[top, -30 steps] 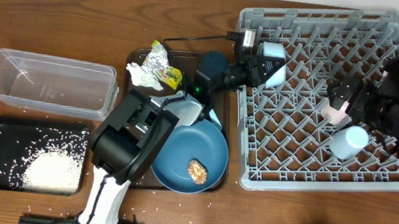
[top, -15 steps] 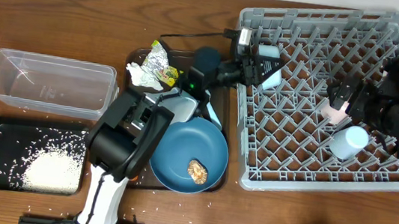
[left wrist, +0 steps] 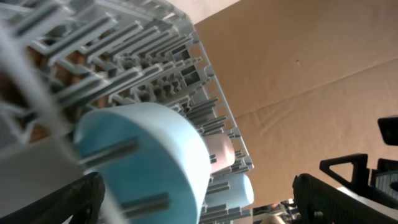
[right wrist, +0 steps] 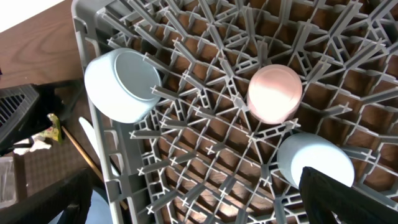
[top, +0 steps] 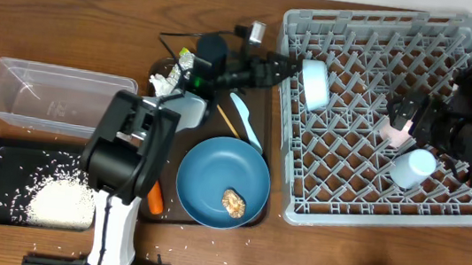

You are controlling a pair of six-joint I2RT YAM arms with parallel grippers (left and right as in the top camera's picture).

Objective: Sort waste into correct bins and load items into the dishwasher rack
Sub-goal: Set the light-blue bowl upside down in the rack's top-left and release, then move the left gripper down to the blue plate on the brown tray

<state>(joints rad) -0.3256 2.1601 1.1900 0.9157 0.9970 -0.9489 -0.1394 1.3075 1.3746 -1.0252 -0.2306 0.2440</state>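
The pale-blue bowl point(top: 316, 81) lies on its side among the pegs at the left of the grey dishwasher rack point(top: 380, 42). My left gripper point(top: 281, 67) is open just left of it, not touching. In the left wrist view the bowl point(left wrist: 149, 162) fills the space ahead of the wide-apart fingers point(left wrist: 336, 199). My right gripper point(top: 405, 121) hangs open over the rack beside the pinkish-white cup point(top: 394, 129) and the light-blue cup point(top: 415, 166). The dark-blue plate point(top: 221, 183) carries a brown food lump point(top: 232, 202). A carrot point(top: 155, 199) lies beside it.
A white utensil point(top: 246, 120) and a thin wooden stick point(top: 227, 121) lie on the brown serving tray point(top: 265, 109). White tissue point(top: 163, 84) and foil point(top: 186, 59) sit at its far left. The clear tub point(top: 57, 99) stands left. The black tray point(top: 0, 168) holds rice point(top: 59, 201).
My left gripper opened, let go of the bowl and drew back to the left. The bowl stays in the rack. The left arm swung left, uncovering the carrot. The right arm has not moved.
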